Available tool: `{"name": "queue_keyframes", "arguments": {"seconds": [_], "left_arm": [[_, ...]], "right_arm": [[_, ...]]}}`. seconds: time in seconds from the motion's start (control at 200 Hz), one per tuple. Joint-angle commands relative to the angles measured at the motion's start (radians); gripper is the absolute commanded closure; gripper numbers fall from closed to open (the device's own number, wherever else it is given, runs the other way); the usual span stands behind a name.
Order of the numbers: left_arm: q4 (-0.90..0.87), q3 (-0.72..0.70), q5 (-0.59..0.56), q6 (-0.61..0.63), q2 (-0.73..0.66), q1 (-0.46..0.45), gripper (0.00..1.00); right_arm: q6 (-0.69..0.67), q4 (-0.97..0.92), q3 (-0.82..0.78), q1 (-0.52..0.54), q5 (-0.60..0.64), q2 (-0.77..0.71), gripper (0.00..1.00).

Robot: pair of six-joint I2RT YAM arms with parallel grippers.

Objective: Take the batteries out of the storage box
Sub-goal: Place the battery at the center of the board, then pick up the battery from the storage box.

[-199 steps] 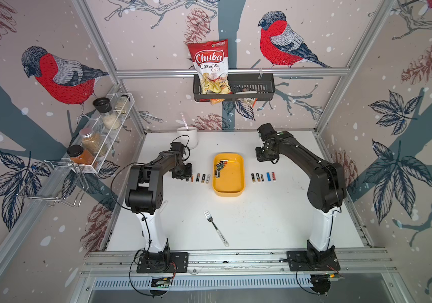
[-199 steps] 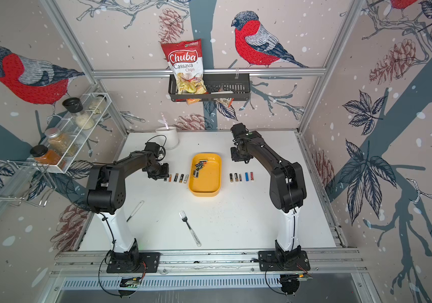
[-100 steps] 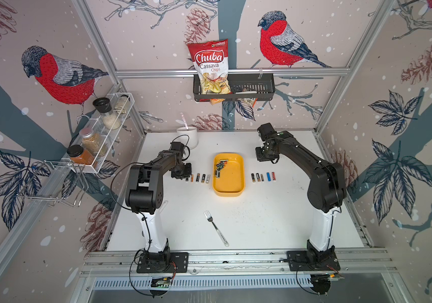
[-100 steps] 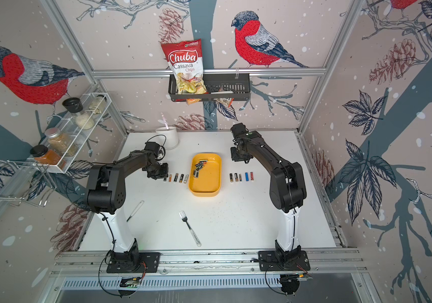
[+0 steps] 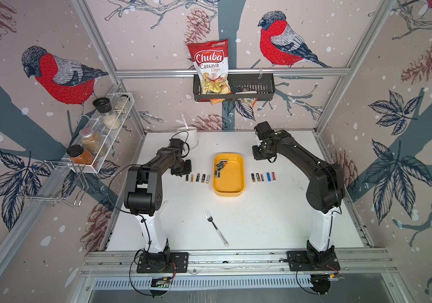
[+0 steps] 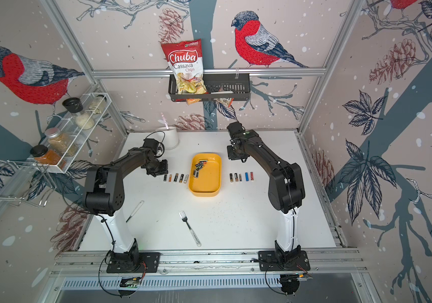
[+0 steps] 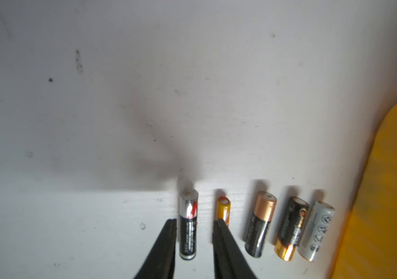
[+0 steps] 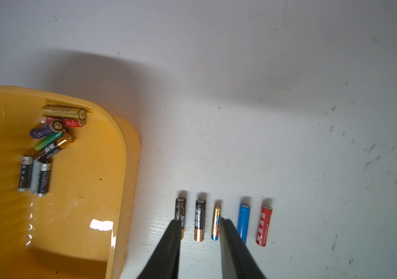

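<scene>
Top views hang high, looking down on everything; wrist cameras skim low and close, both catching the storage box (image 8: 127,154) edge.

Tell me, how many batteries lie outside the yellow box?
10. Five batteries lie in a row on the white table between the yellow box and the left arm; five more form a row between the box and the right arm. None seems hidden.

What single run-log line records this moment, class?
left gripper: open, raised above black cylindrical battery on white table | right gripper: open, empty | shallow yellow plastic storage tray: several batteries inside
</scene>
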Motion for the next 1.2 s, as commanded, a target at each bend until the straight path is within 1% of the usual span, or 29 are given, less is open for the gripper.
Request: {"name": "queue_keyframes", "arguments": {"seconds": [0.0, 0.175, 0.39, 0.58, 0.77, 1.196], "left_arm": [[-0.027, 0.029, 0.024, -0.009, -0.018, -0.003, 0.69], [-0.046, 0.052, 0.033, -0.014, -0.029, -0.005, 0.69], [-0.033, 0.013, 0.037, -0.022, -0.061, -0.011, 0.68], [-0.009, -0.032, 0.048, -0.033, -0.072, -0.022, 0.68], [0.005, -0.053, 0.055, -0.038, -0.077, -0.034, 0.68], [0.008, -0.068, 0.048, -0.040, -0.091, -0.036, 0.68]], "right_arm": [[0.034, 0.005, 0.026, 0.041, -0.029, 0.008, 0.66], [0.075, 0.029, 0.093, 0.136, -0.066, 0.079, 0.65], [0.096, 0.051, 0.185, 0.211, -0.111, 0.212, 0.65], [0.112, 0.076, 0.245, 0.245, -0.162, 0.305, 0.65], [0.119, 0.090, 0.283, 0.260, -0.186, 0.369, 0.65], [0.120, 0.097, 0.306, 0.271, -0.209, 0.431, 0.65]]}}
